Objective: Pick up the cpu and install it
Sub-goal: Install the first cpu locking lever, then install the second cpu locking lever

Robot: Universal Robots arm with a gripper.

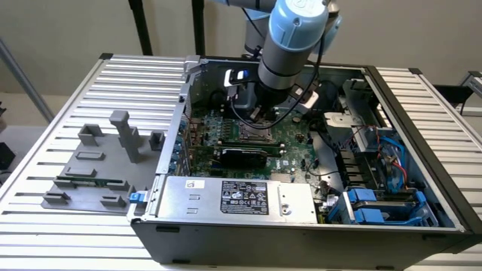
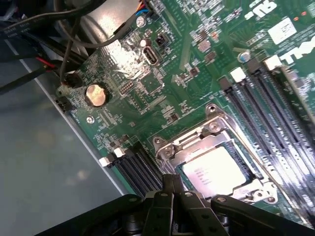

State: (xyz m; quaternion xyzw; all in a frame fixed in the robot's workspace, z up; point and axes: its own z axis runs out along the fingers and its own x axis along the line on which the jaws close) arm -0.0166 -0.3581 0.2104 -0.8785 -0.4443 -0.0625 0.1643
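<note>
Hovering shut and empty, claw (image 2: 173, 183) above socketed cpu (image 2: 215, 171)

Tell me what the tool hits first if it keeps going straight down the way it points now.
Most likely the cpu seated in the socket frame on the motherboard; the shut tool sits just above its edge, though depth is hard to judge.

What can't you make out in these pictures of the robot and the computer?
- Exterior view: the cpu socket is partly hidden behind the arm.
- Wrist view: the near edge of the cpu is covered by the gripper.
- Wrist view: print on the cpu is too blurred to read.
</note>
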